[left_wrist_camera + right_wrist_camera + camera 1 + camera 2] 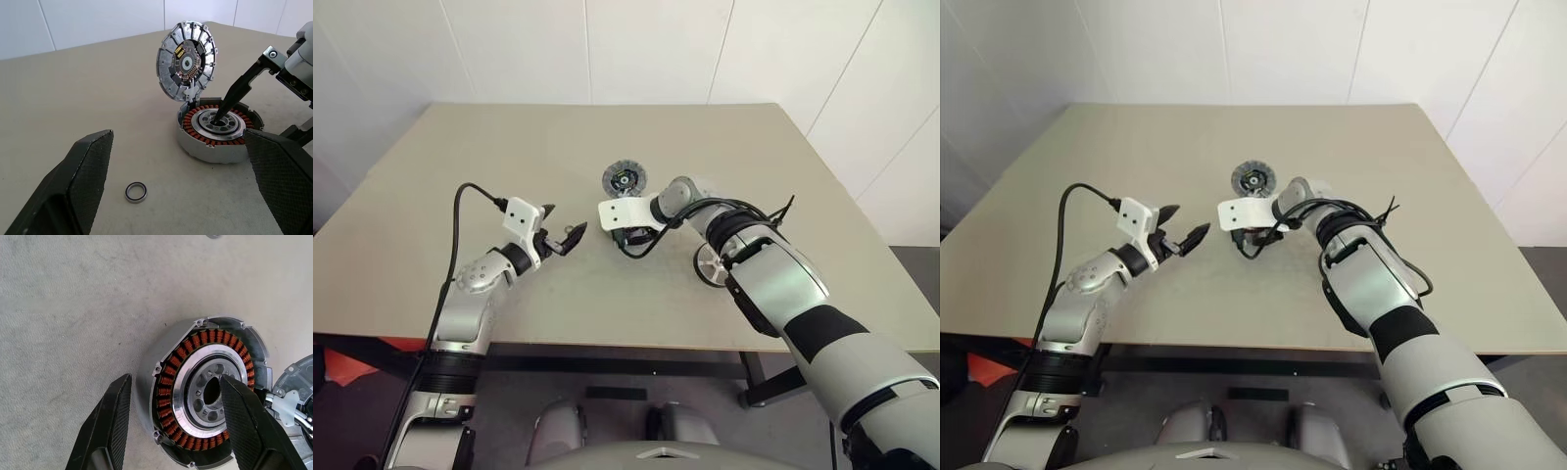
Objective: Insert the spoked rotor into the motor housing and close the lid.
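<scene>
motor housing sits flat mid-counter, open top, copper windings ringing a silver hub. lid stands tilted up at its far edge, ribbed rim, green bits facing out. spoked rotor lies apart nearer the counter's front edge, partly hidden.

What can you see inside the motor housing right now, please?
Inside the motor housing, a ring of copper windings surrounds a silver hub. One right-gripper finger reaches into the dark centre hole; its depths are hidden.
</scene>
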Controlling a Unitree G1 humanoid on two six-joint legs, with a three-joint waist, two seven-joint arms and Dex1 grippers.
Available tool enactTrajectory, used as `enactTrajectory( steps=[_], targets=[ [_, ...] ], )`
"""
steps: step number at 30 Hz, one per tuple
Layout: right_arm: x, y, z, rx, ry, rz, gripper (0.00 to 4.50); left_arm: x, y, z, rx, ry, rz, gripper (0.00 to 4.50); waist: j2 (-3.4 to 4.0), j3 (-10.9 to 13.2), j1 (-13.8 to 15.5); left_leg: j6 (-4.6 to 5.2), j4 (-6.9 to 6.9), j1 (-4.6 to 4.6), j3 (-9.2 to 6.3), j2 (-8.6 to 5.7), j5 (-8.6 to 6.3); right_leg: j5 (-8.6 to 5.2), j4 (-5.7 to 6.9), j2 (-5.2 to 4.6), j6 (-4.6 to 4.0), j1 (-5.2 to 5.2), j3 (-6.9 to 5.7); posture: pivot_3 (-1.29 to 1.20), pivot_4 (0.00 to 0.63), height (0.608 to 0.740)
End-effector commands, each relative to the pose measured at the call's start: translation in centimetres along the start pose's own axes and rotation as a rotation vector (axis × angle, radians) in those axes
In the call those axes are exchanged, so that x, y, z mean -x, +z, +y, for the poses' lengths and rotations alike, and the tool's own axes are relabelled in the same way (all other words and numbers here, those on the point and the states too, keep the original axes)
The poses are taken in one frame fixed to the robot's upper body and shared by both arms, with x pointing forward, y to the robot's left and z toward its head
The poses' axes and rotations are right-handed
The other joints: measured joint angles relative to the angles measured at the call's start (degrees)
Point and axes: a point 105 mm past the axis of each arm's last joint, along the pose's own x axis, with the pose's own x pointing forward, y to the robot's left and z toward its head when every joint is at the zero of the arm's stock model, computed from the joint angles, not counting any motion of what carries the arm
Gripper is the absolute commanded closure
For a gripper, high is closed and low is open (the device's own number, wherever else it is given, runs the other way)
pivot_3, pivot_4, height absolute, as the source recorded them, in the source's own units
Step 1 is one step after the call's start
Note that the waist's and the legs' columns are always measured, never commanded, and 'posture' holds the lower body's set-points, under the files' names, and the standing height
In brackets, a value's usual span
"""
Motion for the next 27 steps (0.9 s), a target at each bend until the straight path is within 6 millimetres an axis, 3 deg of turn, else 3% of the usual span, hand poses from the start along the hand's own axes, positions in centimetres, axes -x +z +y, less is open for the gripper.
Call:
enactTrajectory(
  steps=[1,17,22,27],
  targets=[
    [0.7,0.6,-1.4,0.002,-0.049,-0.007,1.33,-0.4,1.5,-0.3,-0.035,-0.016,-0.047,0.00,0.00,0.00,0.00,0.00,0.00,0.00,0.00,0.00,0.00,0.00,0.00,0.00,0.00,0.00,0.00,0.00,0.000,0.740],
    [-0.4,-1.3,0.9,-0.077,0.016,0.031,1.33,-0.2,1.5,-0.3,-0.037,-0.011,-0.044,0.00,0.01,0.01,0.03,0.00,0.00,0.03,0.00,0.00,0.00,0.00,0.01,0.00,0.00,0.03,0.00,0.00,0.000,0.740],
    [-0.5,-1.3,1.0,-0.090,0.012,0.029,2.47,-0.1,1.5,-0.2,-0.037,-0.007,-0.044,0.00,0.01,0.00,0.02,-0.02,0.00,0.12,0.00,0.00,0.01,0.00,0.03,0.00,0.00,0.09,0.00,0.00,0.000,0.740],
    [-0.4,-1.3,0.7,-0.080,-0.008,0.029,2.50,0.0,1.4,-0.3,-0.034,-0.007,-0.043,0.00,0.01,0.00,0.02,-0.04,0.01,0.17,-0.01,-0.01,0.02,0.00,0.04,-0.01,0.00,0.14,0.00,0.00,0.000,0.740]
  ],
)
